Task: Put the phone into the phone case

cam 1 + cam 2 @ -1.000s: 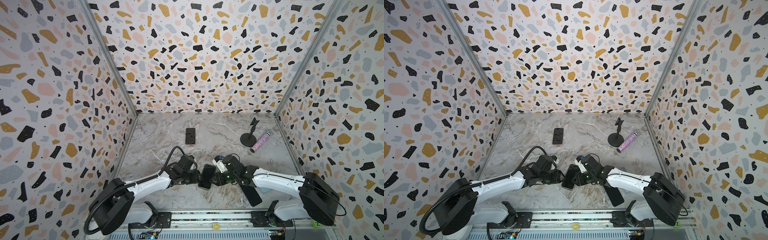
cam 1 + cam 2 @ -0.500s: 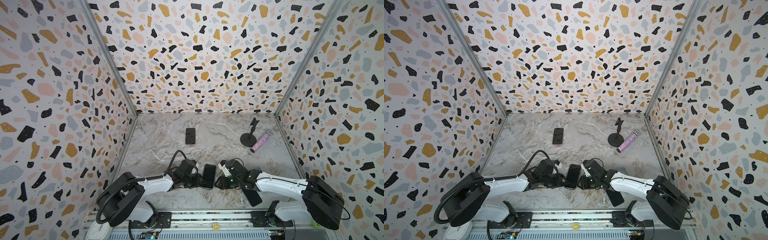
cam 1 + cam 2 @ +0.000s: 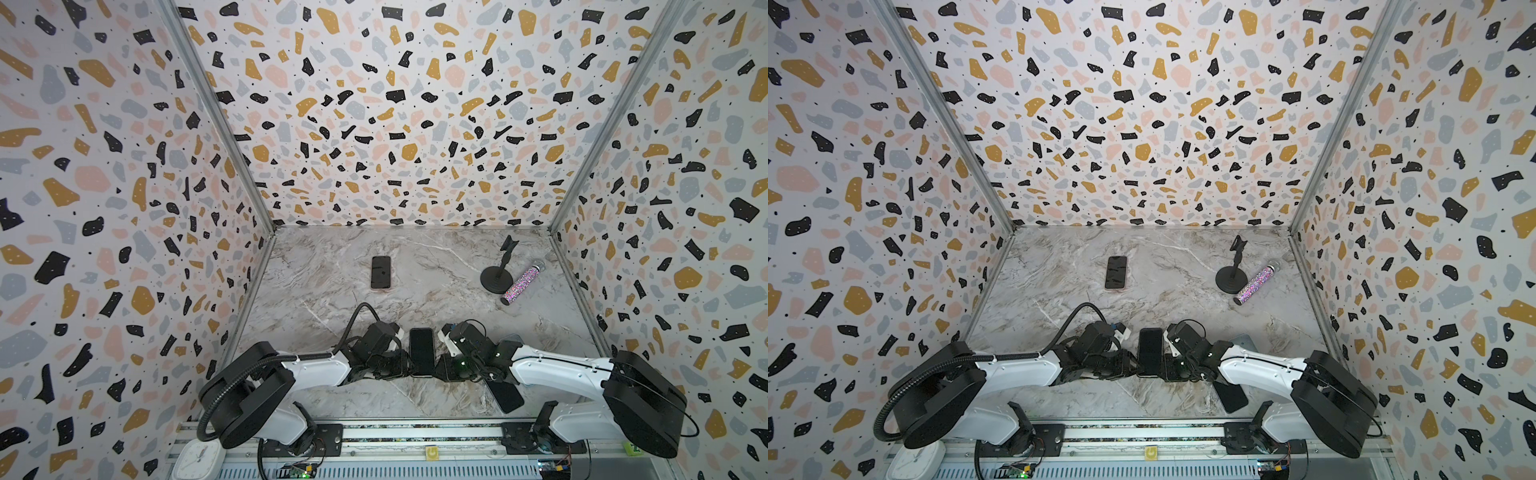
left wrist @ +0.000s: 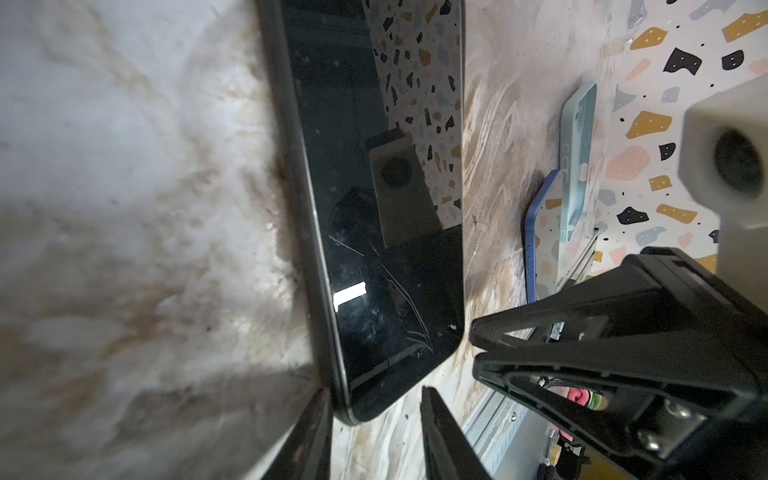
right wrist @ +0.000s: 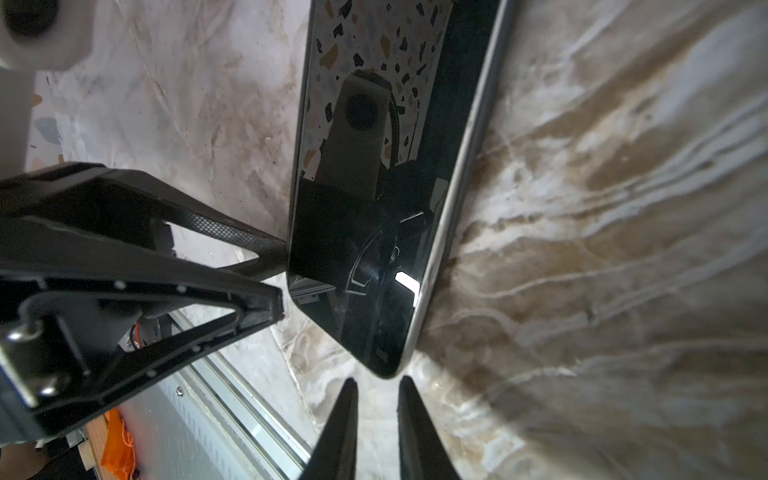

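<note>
A black-screened phone [image 3: 422, 351] [image 3: 1150, 351] lies flat and lengthwise on the marble floor near the front, between my two grippers. My left gripper [image 3: 405, 370] [image 4: 374, 395] is low at the phone's near left corner, open, with that corner just ahead of its fingertips. At the near right corner is my right gripper [image 3: 440, 370] [image 5: 378, 380], its jaws a narrow gap apart and empty, just short of the phone [image 5: 374, 208]. A pale blue phone case [image 4: 577, 162] [image 3: 509, 338] lies past the right arm. I cannot tell whether the phone [image 4: 374, 208] sits in a case.
A second dark phone [image 3: 381, 272] lies at mid-floor. A black stand [image 3: 498, 274] and a glittery tube [image 3: 521, 282] are at the back right. A dark flat slab [image 3: 505, 395] lies under the right arm. A blue-rimmed flat thing [image 4: 540, 249] lies beside the pale case.
The phone has gone from slanted to straight on the floor. Both arms have dropped lower and drawn to its near corners. Both pairs of jaws have narrowed, the right more.
</note>
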### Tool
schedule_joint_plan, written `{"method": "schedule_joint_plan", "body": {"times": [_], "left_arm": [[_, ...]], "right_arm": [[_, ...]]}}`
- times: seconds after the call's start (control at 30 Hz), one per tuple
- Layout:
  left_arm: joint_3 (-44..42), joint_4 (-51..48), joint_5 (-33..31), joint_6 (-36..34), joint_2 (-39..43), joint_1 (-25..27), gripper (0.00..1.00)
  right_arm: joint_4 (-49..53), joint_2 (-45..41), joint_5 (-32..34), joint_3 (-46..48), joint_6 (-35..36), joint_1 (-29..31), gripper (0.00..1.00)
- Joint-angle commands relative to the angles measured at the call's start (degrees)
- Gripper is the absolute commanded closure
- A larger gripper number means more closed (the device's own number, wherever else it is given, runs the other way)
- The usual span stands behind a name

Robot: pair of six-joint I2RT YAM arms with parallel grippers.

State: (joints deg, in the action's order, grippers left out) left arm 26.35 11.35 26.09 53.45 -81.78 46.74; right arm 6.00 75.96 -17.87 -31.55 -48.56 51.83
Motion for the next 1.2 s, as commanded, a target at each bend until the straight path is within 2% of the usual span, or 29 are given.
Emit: {"method": "schedule_joint_plan", "body": {"times": [0.0, 1.17], "left_arm": [[-0.8, 2.4, 0.7, 0.3, -0.2, 0.4, 0.64], [-1.4, 6.1, 0.5, 2.0, -1.9, 2.5, 0.66]], "right_arm": [[1.3, 0.6, 1.3, -1.2, 0.3, 0.3, 0.80], [-3.6, 7.1, -0.8, -5.4, 1.9, 2.7, 0.87]]}}
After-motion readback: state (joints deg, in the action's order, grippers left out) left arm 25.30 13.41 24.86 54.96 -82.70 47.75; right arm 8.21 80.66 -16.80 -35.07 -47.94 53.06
